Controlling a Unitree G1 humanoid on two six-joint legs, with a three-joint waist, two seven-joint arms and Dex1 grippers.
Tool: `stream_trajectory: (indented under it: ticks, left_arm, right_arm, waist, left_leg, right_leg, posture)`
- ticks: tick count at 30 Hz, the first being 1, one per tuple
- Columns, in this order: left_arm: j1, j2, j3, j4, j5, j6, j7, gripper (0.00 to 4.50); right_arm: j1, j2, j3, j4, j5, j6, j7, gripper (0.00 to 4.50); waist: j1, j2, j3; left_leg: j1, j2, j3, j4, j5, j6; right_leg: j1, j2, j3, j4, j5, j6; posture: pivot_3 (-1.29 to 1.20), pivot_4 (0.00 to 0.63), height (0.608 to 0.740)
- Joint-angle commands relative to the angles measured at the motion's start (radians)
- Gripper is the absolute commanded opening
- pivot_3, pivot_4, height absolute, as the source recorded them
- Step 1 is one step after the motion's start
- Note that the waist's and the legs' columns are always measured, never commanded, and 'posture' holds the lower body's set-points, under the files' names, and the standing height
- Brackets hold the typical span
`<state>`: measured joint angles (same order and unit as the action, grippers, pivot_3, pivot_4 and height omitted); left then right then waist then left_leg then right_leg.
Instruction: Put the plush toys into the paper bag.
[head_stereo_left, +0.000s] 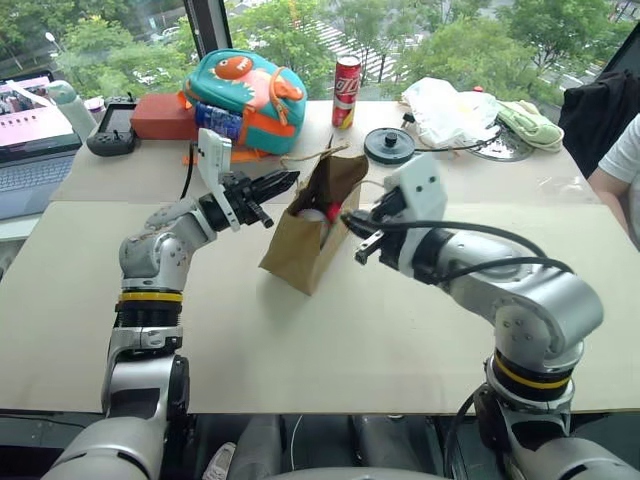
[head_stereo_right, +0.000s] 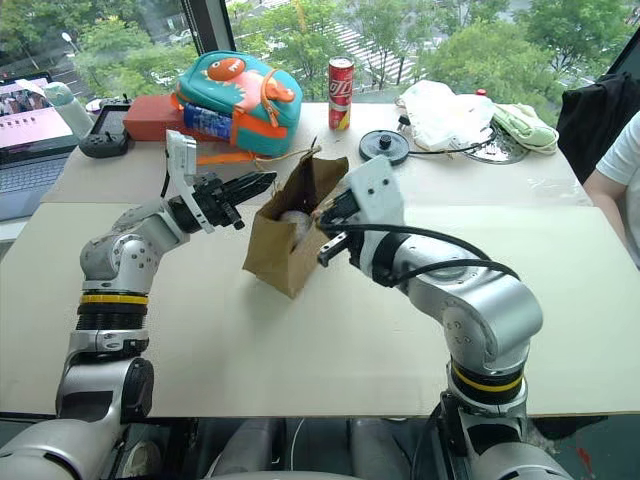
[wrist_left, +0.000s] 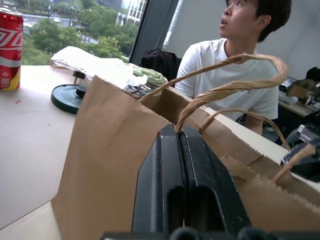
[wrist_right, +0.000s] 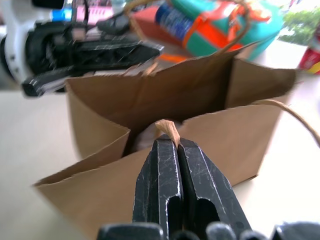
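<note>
Holding paper bag (head_stereo_left: 305, 245) by handles: left gripper (head_stereo_left: 283, 181) and right gripper (head_stereo_left: 356, 228) each pinched on one. Plush toys (head_stereo_left: 320, 213) look inside; next likely release.

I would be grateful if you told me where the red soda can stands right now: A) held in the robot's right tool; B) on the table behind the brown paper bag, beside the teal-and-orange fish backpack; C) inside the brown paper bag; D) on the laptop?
B: the red soda can stands upright on the table, right of the teal-and-orange fish backpack, behind the brown paper bag.
</note>
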<state>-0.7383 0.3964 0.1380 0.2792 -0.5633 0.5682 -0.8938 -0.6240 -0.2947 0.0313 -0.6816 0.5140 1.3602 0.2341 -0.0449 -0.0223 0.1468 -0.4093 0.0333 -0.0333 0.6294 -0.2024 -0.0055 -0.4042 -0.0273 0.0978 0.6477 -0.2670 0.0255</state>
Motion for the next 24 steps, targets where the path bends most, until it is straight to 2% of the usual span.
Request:
stream_trajectory:
  ticks: [1, 3, 7, 8, 9, 15, 16, 17, 24]
  left_arm:
    - [0.016, 0.017, -0.008, 0.004, 0.013, -0.023, -0.032, 0.0]
    - [0.032, 0.021, -0.011, 0.002, 0.019, -0.016, -0.04, 0.0]
    - [0.042, 0.023, 0.013, -0.044, -0.039, 0.056, -0.048, 0.0]
    - [0.037, 0.022, 0.026, -0.056, -0.062, 0.084, -0.043, 0.59]
    - [0.03, 0.022, 0.043, -0.063, -0.088, 0.116, -0.039, 0.8]
    - [-0.026, 0.055, 0.135, -0.131, -0.248, 0.314, 0.006, 2.87]
    - [-0.028, 0.062, 0.141, -0.146, -0.267, 0.338, 0.01, 2.92]
    - [-0.027, 0.069, 0.144, -0.162, -0.279, 0.355, 0.012, 2.92]
    - [0.03, 0.149, 0.147, -0.271, -0.327, 0.434, 0.02, 2.92]
  right_arm:
    - [-0.032, -0.018, 0.058, 0.027, -0.035, -0.005, -0.019, 0.04]
    - [-0.044, -0.016, 0.066, 0.057, -0.053, -0.013, -0.03, 0.04]
    - [-0.063, 0.012, 0.05, 0.081, -0.065, -0.028, -0.042, 1.25]
    - [-0.065, 0.017, 0.043, 0.08, -0.064, -0.03, -0.041, 1.62]
    - [-0.066, 0.018, 0.037, 0.075, -0.061, -0.03, -0.036, 1.89]
    - [-0.107, -0.005, -0.057, 0.014, 0.008, -0.009, 0.031, 3.96]
    - [-0.116, -0.008, -0.073, 0.007, 0.019, -0.003, 0.039, 4.32]
    - [-0.124, -0.011, -0.085, 0.002, 0.028, 0.002, 0.043, 4.45]
    - [-0.212, -0.031, -0.194, -0.025, 0.126, 0.036, 0.085, 4.45]
  waist:
    - [0.0, 0.0, 0.0]
    - [0.0, 0.0, 0.0]
    - [0.0, 0.0, 0.0]
    - [0.0, 0.0, 0.0]
    - [0.0, 0.0, 0.0]
    - [-0.001, 0.0, 0.0]
    - [-0.001, 0.0, 0.0]
    - [-0.001, 0.0, 0.0]
    - [-0.004, 0.0, 0.0]
  left_leg:
    - [0.0, 0.0, 0.0, 0.0, 0.0, 0.0]
    - [0.0, 0.0, 0.0, 0.0, 0.0, 0.0]
    - [0.0, 0.0, 0.0, 0.0, 0.0, 0.0]
    - [0.0, 0.0, 0.0, 0.0, 0.0, 0.0]
    - [-0.001, 0.0, 0.0, 0.0, 0.0, 0.0]
    - [-0.002, 0.0, -0.001, 0.0, 0.0, 0.0]
    - [-0.002, 0.0, -0.001, 0.0, 0.0, 0.0]
    - [-0.002, 0.0, -0.001, 0.0, 0.0, 0.0]
    - [0.0, 0.0, -0.001, -0.001, 0.0, 0.0]
  right_leg:
    - [0.0, 0.0, 0.0, 0.0, 0.0, 0.0]
    - [0.0, 0.0, 0.0, 0.0, 0.0, 0.0]
    - [0.0, 0.0, 0.0, 0.0, 0.0, 0.0]
    - [0.0, 0.0, 0.0, 0.0, 0.0, 0.0]
    - [0.0, 0.0, 0.0, 0.0, 0.0, 0.0]
    - [-0.001, 0.0, -0.001, 0.0, 0.0, 0.0]
    - [-0.001, 0.0, -0.001, 0.0, 0.0, 0.0]
    - [-0.001, 0.0, -0.001, 0.0, 0.0, 0.0]
    - [-0.001, 0.0, -0.001, 0.0, 0.0, 0.0]
  posture:
    - [0.0, 0.15, 0.739]
    - [0.0, 0.15, 0.739]
    - [0.0, 0.15, 0.739]
    - [0.0, 0.15, 0.739]
    - [0.0, 0.15, 0.739]
    - [0.0, 0.15, 0.739]
    - [0.0, 0.15, 0.739]
    - [0.0, 0.15, 0.739]
    - [0.0, 0.15, 0.739]
